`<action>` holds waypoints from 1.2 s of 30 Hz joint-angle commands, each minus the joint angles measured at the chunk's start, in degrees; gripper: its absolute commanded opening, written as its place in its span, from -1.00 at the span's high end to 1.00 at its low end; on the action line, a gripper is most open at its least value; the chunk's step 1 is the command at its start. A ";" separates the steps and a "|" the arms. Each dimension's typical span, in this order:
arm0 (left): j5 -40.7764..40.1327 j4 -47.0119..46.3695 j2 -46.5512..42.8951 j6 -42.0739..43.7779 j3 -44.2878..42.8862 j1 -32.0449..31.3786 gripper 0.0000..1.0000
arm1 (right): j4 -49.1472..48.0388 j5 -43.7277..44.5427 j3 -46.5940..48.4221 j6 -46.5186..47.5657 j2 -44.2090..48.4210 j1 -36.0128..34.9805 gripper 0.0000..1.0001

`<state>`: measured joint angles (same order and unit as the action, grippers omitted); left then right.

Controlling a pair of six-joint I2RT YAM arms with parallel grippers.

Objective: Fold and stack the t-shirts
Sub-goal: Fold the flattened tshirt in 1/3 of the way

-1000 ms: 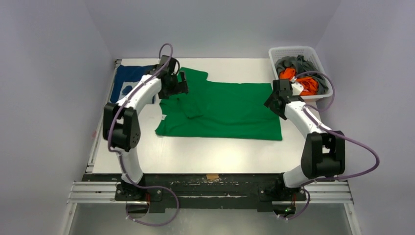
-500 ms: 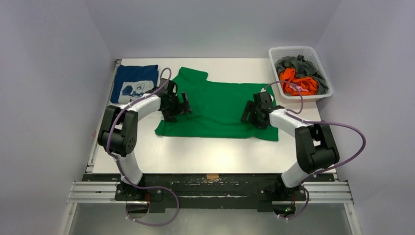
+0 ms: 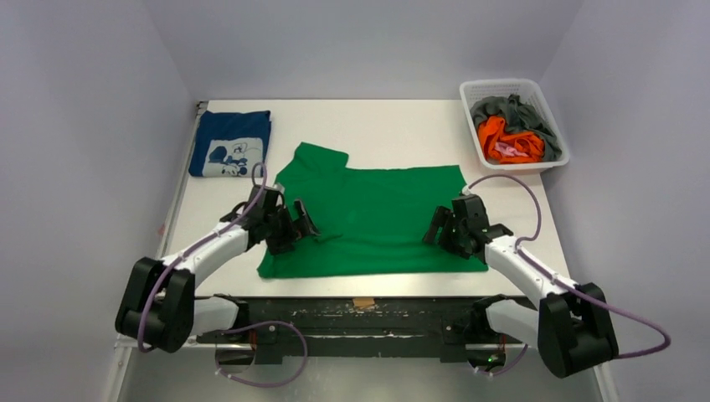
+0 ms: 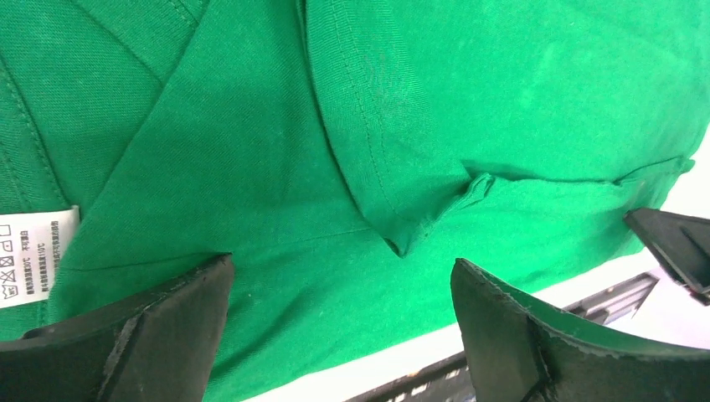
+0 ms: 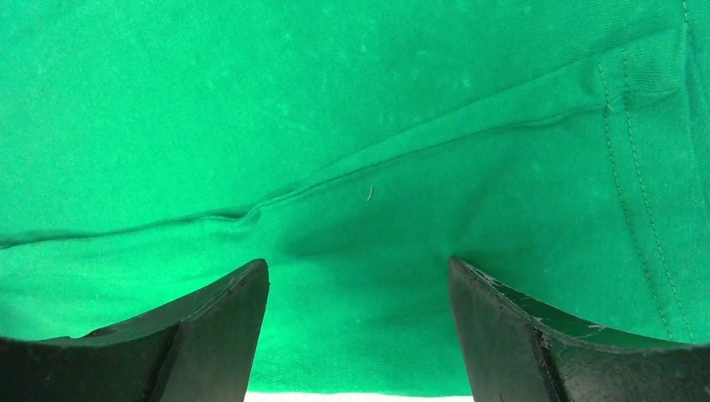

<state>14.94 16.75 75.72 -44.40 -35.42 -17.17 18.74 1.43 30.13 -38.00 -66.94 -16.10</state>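
Observation:
The bright green t-shirt (image 3: 377,213) lies spread flat near the table's front edge, one sleeve (image 3: 310,159) pointing to the back left. My left gripper (image 3: 300,224) is open, low over the shirt's left part. In the left wrist view its fingers (image 4: 159,327) stand wide apart over green cloth (image 4: 251,167) with a small tuck (image 4: 419,234). My right gripper (image 3: 439,228) is open over the shirt's right part. Its fingers (image 5: 209,335) are spread over green cloth (image 5: 360,126). The navy t-shirt (image 3: 231,144) with a white print lies folded at the back left.
A white basket (image 3: 469,90) at the back right holds the orange t-shirt (image 3: 502,138) and grey t-shirt (image 3: 519,113) in a heap. The table's front edge (image 3: 368,289) and its dark rail run just below the green shirt's hem. A white care label (image 4: 25,255) shows on the shirt.
Both arms have drawn back from the far side toward the near edge. The green t-shirt has slid nearer with them, and my left arm no longer hides part of the navy shirt.

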 commanded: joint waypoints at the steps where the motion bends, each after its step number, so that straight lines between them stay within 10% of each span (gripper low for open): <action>1: -3.60 12.22 -7.32 -3.51 4.65 -2.86 -1.00 | 12.96 -2.75 -2.97 0.80 6.80 0.02 -0.55; 12: -14.06 13.01 -9.69 -9.96 -3.69 -14.92 -0.93 | 8.61 -5.72 0.37 2.39 11.03 0.04 -0.55; 32: -17.86 8.05 11.17 -10.18 -14.51 -16.85 0.93 | 6.70 -4.95 0.57 4.12 4.53 0.03 -0.54; 36: -19.34 8.63 13.40 -7.22 -18.99 -16.91 1.00 | 7.35 -3.79 0.83 4.35 4.62 0.06 -0.54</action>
<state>-1.83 25.93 87.59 -54.87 -48.93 -33.56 26.94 -4.01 29.15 -34.83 -62.02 -16.12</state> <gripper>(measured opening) 0.012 0.773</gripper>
